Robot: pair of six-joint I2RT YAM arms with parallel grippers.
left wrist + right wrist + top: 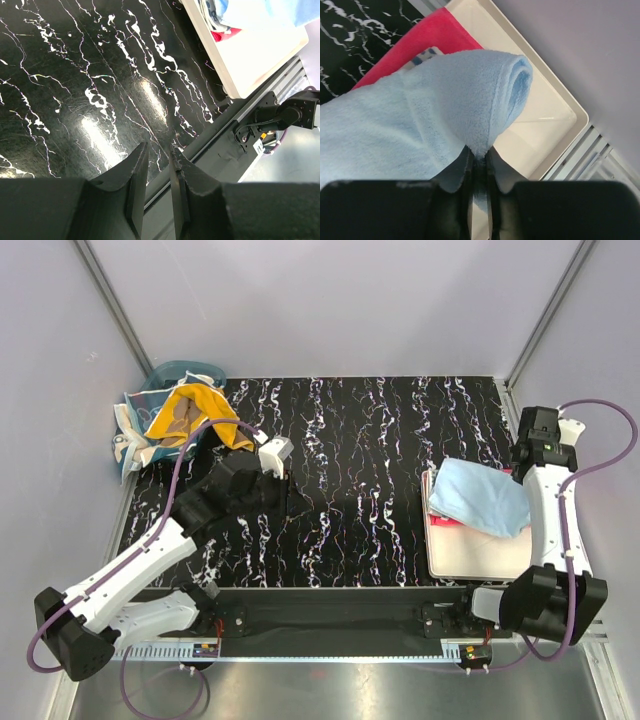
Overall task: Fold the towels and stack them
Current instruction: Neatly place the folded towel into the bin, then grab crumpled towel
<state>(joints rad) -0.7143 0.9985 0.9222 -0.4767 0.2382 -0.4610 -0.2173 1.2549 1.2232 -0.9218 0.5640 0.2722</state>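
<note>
A light blue towel (478, 496) hangs folded over the cream tray (480, 558). My right gripper (479, 152) is shut on the towel's (420, 115) lower edge, well above the tray floor (545, 115). Under it lies a red towel (420, 42), with a patterned cloth edge peeking out between them. An orange towel (195, 412) spills out of the teal basket (165, 380) at the back left. My left gripper (159, 147) hovers over the black marbled mat (75, 75), its jaws slightly apart and holding nothing.
A pale patterned cloth (128, 440) hangs over the basket's near side. The metal front rail (235, 135) runs along the mat's near edge. Grey walls close in the table on three sides.
</note>
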